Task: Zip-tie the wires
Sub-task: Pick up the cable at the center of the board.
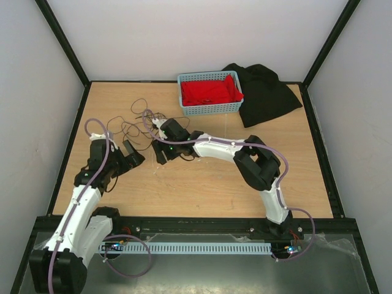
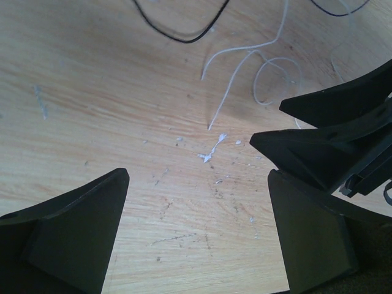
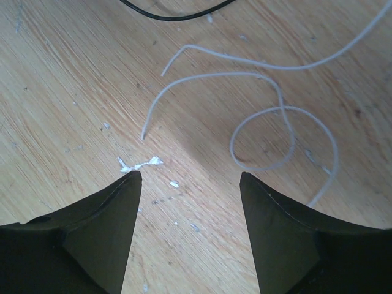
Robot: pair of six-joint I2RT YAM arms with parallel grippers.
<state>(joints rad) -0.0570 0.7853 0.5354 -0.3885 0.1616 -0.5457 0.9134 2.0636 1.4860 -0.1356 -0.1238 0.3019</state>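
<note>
Workspace, overhead: pale wooden table (image 1: 202,184) hemmed L, R and rear by black frame rails (image 1: 61,38) and white walls. A blue plastic mesh basket (image 1: 211,109) holding red cloth (image 1: 208,92) sits at rear centre, just beside a crumpled black cloth (image 1: 269,95) in the R rear corner. Open wood across the front centre and R half.

Thin black-and-whitish tangled wires (image 1: 131,125) sprawl at L-centre. Both arms converge at the tangle's near edge.

Left gripper (image 1: 131,156): jaws spread wide over bare wood, nothing between.

Right gripper (image 3: 190,177): jaws apart, nothing held. Whitish strands (image 3: 282,109) curl just ahead of its tips, none within the gap; one loop lies ahead of the R finger. White flecks (image 3: 138,164) lie by the L tip.

L wrist cam shows the right gripper's black fingers just beside the left's R finger.
</note>
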